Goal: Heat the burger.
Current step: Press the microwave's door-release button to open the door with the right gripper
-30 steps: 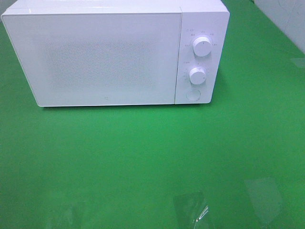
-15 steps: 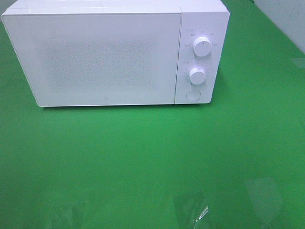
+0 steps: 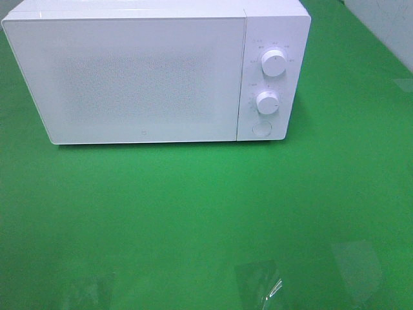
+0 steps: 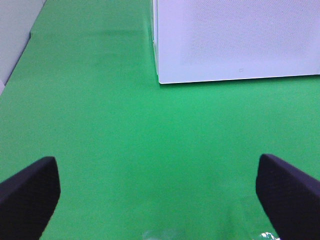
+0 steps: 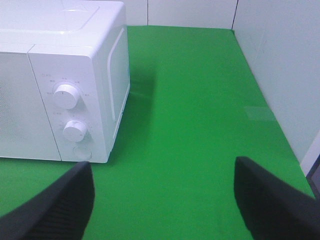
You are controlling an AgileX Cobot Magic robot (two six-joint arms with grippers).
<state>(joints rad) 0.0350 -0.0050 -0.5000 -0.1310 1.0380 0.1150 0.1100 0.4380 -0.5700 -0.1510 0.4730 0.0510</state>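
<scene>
A white microwave (image 3: 142, 71) stands at the back of a green table (image 3: 193, 213), its frosted door (image 3: 129, 77) shut. An upper knob (image 3: 274, 63), a lower knob (image 3: 267, 102) and a round button (image 3: 261, 128) run down its right side. We see no burger in any view — it may be behind the door, which hides the inside, or out of frame; we cannot tell. Our left gripper (image 4: 157, 192) hangs over bare table short of the microwave's front corner, jaws spread wide and empty. Our right gripper (image 5: 165, 200) faces the knobs, jaws also apart, holding nothing. We judge the next move is at those controls — bring the right arm in straight, touch only one control, and keep the left arm clear of the door's swing.
</scene>
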